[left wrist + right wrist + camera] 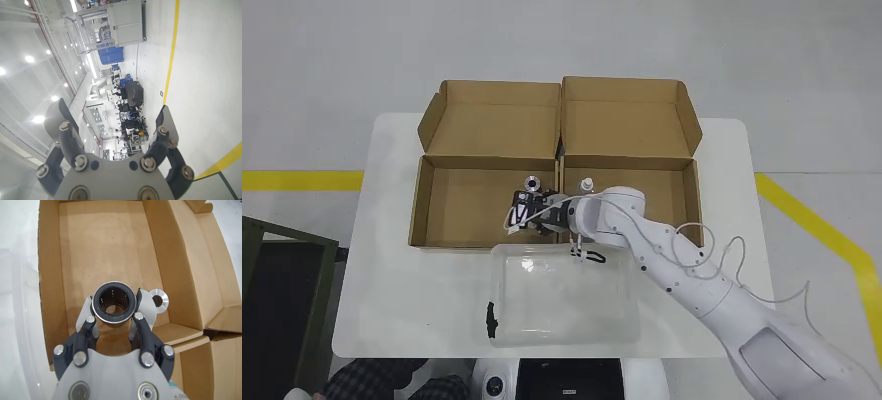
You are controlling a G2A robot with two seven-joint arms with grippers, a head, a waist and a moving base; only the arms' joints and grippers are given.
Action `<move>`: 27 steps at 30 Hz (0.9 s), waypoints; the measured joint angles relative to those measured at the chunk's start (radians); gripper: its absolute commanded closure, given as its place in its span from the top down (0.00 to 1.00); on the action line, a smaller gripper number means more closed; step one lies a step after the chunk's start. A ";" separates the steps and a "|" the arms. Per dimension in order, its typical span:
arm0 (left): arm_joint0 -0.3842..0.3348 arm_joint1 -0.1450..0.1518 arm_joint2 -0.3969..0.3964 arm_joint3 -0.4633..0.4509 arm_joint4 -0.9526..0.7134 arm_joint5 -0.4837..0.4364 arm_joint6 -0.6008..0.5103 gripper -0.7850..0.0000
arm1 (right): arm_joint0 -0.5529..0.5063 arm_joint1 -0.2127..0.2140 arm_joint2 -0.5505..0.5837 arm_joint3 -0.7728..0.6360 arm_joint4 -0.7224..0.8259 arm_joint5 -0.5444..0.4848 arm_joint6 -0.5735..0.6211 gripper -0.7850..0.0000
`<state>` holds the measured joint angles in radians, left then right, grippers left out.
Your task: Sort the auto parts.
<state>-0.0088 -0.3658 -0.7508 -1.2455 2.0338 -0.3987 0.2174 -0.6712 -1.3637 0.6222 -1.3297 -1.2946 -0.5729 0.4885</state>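
Pinching a short black-and-steel cylindrical bearing between both fingers, my right gripper hangs over the left open brown cardboard box, above the right half of its floor. The bearing stands on end in my grasp with its open bore facing my wrist, and rows of tiny balls show along its inner wall. I cannot tell whether its lower end touches the cardboard. Seen from above, my right gripper sits roughly midway between that box's near and far walls.

A shiny silver metal ring with a round hole lies flat on the floor of the same box, just beside one of my fingers and close to the far wall; the top view shows this ring just far of my gripper. A small pale metal part stands in the far left corner of the right open brown cardboard box, which touches the left box side by side. Both lids are folded back on the far side.

A clear plastic tub sits on the near part of the white table, just near of the boxes, with a small black piece at its left wall.

My left gripper is spread wide with nothing between its fingers, well away from the table.
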 measured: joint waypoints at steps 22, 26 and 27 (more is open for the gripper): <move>0.000 0.000 0.000 0.000 0.000 0.000 0.000 1.00 | -0.055 0.015 0.115 -0.132 0.037 -0.056 -0.037 0.89; 0.000 0.000 0.000 0.000 0.000 0.000 0.000 1.00 | -0.101 0.036 0.183 -0.224 0.039 -0.067 -0.042 0.92; 0.000 0.000 0.000 0.000 0.000 0.000 0.000 1.00 | -0.113 0.040 0.199 -0.245 0.040 -0.068 -0.044 0.92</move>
<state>-0.0088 -0.3658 -0.7508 -1.2455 2.0338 -0.3987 0.2174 -0.7842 -1.3234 0.8216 -1.5745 -1.2542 -0.6407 0.4445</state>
